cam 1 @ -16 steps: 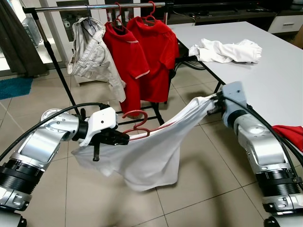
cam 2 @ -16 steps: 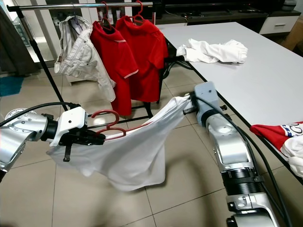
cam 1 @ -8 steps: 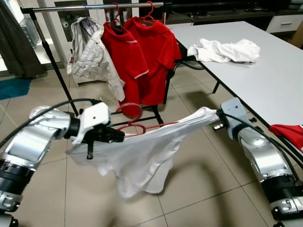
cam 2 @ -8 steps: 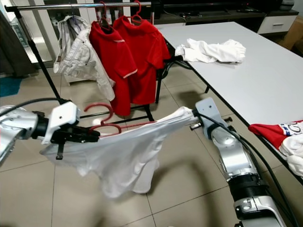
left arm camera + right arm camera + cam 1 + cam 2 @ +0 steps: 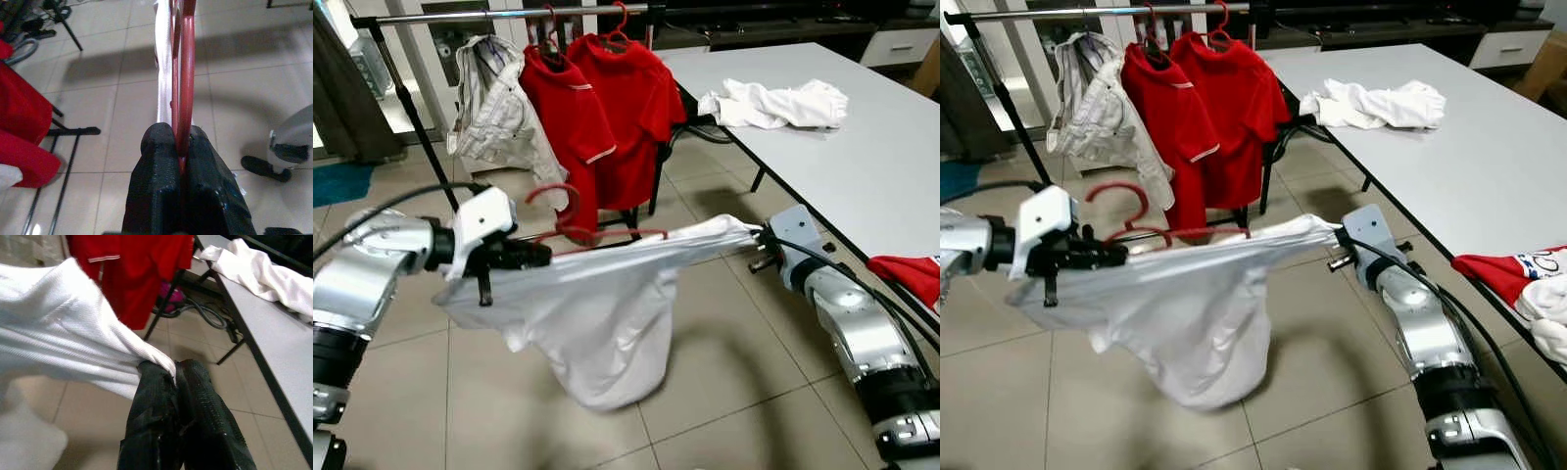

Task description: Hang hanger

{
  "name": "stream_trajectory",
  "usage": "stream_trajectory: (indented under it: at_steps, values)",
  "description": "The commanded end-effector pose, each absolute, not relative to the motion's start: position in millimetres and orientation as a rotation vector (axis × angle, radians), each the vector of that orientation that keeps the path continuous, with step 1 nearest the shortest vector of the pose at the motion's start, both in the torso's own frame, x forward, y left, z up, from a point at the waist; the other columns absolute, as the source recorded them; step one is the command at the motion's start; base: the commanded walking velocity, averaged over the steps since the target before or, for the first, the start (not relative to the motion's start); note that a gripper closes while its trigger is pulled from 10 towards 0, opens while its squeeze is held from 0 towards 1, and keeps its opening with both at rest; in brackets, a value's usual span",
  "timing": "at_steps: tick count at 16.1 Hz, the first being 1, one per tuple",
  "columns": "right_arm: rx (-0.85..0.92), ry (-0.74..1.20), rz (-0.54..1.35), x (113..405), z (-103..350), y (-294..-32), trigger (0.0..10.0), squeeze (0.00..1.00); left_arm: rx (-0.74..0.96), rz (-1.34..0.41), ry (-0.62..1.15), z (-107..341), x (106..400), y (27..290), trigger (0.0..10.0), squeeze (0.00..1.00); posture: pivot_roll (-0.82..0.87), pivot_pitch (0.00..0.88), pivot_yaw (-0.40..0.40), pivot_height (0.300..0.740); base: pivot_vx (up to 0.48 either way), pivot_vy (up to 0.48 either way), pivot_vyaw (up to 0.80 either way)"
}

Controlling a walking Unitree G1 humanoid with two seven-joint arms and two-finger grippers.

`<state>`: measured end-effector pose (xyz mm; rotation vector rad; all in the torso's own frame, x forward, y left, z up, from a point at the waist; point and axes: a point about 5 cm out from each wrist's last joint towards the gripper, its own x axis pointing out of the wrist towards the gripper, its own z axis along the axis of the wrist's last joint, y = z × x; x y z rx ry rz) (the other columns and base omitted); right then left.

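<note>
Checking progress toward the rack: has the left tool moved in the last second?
Yes. The left tool, shut on the red hanger, rose and shifted to the robot's left, nearer the hanging red shirts.

At twelve o'clock we see two red shirts [image 5: 607, 108] hanging beside a pale jacket [image 5: 499, 108]. At two o'clock, a crumpled white garment [image 5: 783, 103] lies on the white table [image 5: 881, 166]; red cloth [image 5: 911, 274] sits at three o'clock.

- No legible text, label, brand, number or sign appears in any view.
- The red garment [image 5: 1513, 276] at the table edge [image 5: 1489, 294] carries a white band with dark markings; the characters are too small and blurred to read.
</note>
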<state>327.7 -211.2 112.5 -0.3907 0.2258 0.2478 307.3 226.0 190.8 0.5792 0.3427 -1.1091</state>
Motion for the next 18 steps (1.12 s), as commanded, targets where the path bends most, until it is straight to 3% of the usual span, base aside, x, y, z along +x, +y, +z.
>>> stream_trajectory:
  at_steps: [1, 3, 5, 9, 12, 13, 14, 17, 18]
  values:
    - [-0.291, 0.158, 0.239, 329.2, 128.7, -215.0, 0.0, 0.0, 0.598, -1.092, 0.357, 195.3, 307.0, 233.9, 0.0, 0.0, -0.1, 0.0, 0.0, 0.74, 0.0, 0.0, 0.0]
    - [-0.167, 0.019, 0.39, 332.0, 157.9, -183.4, 0.0, 0.0, 0.594, -1.166, 0.388, 179.9, 304.0, 216.0, 0.0, 0.0, -0.1, 0.0, 0.0, 0.74, 0.0, 0.0, 0.0]
    - [-0.117, -0.014, 0.459, 329.6, 168.8, -169.0, 0.0, 0.0, 0.593, -1.173, 0.394, 173.8, 306.1, 207.2, 0.0, 0.0, -0.11, 0.0, 0.0, 0.74, 0.0, 0.0, 0.0]
    - [-0.16, 0.067, 0.725, 302.0, 167.1, -140.5, 0.0, 0.0, 0.643, -1.054, 0.361, 176.1, 322.5, 206.1, 0.0, 0.0, -0.11, 0.0, 0.006, 0.74, 0.0, 0.0, 0.0]
    - [-0.274, 0.173, 0.717, 297.1, 149.9, -143.0, 0.0, 0.0, 0.629, -1.045, 0.317, 182.4, 325.7, 202.3, 0.0, 0.0, -0.12, 0.0, 0.009, 0.74, 0.0, 0.0, 0.0]
    - [-0.31, 0.203, 0.666, 299.7, 144.5, -147.8, 4.2, 0.0, 0.618, -1.055, 0.299, 184.6, 325.8, 200.2, 0.0, 0.0, -0.11, 0.0, 0.011, 0.74, 0.0, 0.0, 0.0]
    - [-0.303, 0.22, 0.605, 303.5, 143.2, -151.8, 10.0, 0.0, 0.604, -1.079, 0.283, 186.3, 324.6, 197.3, 0.0, 0.0, -0.11, 0.0, 0.012, 0.74, 0.0, 0.0, 0.0]
    - [-0.317, 0.229, 0.447, 313.6, 144.6, -162.5, 10.0, 0.0, 0.591, -1.111, 0.277, 186.1, 322.5, 193.7, 0.0, 0.0, -0.11, 0.0, 0.012, 0.74, 0.0, 0.0, 0.0]
    - [-0.278, 0.202, 0.492, 311.9, 149.2, -158.0, 10.0, 1.0, 0.59, -1.111, 0.279, 186.1, 322.6, 194.7, 0.0, 0.0, -0.11, 0.0, 0.012, 0.74, 0.0, 0.0, 0.0]
